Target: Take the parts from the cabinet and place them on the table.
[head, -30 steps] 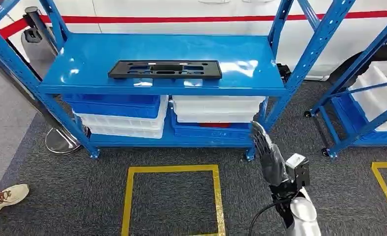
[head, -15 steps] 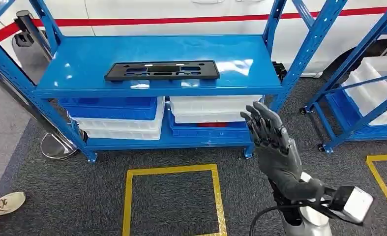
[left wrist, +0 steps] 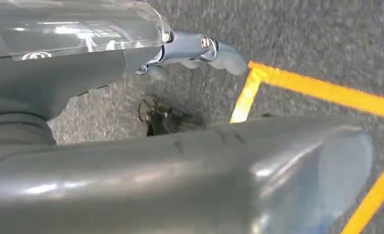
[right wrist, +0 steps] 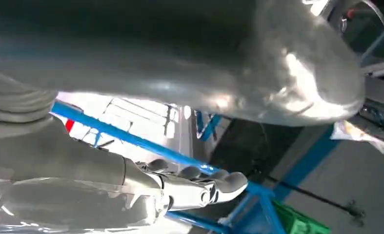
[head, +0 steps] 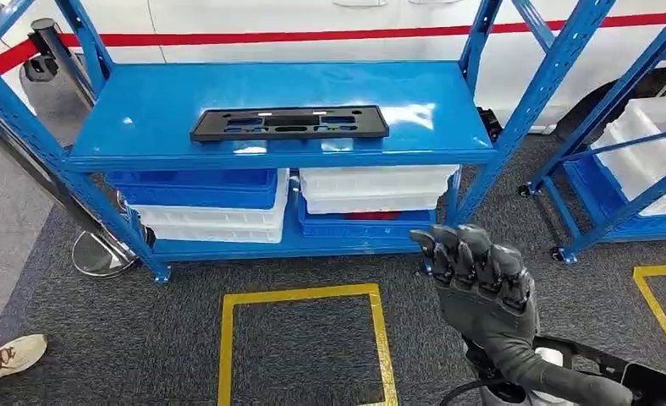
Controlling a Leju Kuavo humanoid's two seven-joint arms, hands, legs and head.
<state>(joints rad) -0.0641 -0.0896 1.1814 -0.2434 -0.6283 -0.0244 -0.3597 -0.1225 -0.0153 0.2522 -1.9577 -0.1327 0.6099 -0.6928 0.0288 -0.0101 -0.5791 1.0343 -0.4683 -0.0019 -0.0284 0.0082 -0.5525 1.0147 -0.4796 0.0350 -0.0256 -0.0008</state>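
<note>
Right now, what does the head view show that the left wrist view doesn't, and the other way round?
The head view alone has the blue rack, the black part lying flat on its top shelf, blue and white bins stacked below, and the right hand raised with nothing in it. The left wrist view alone has the left hand hanging above the floor, its fingers holding nothing. Both show the grey carpet with yellow floor tape.
</note>
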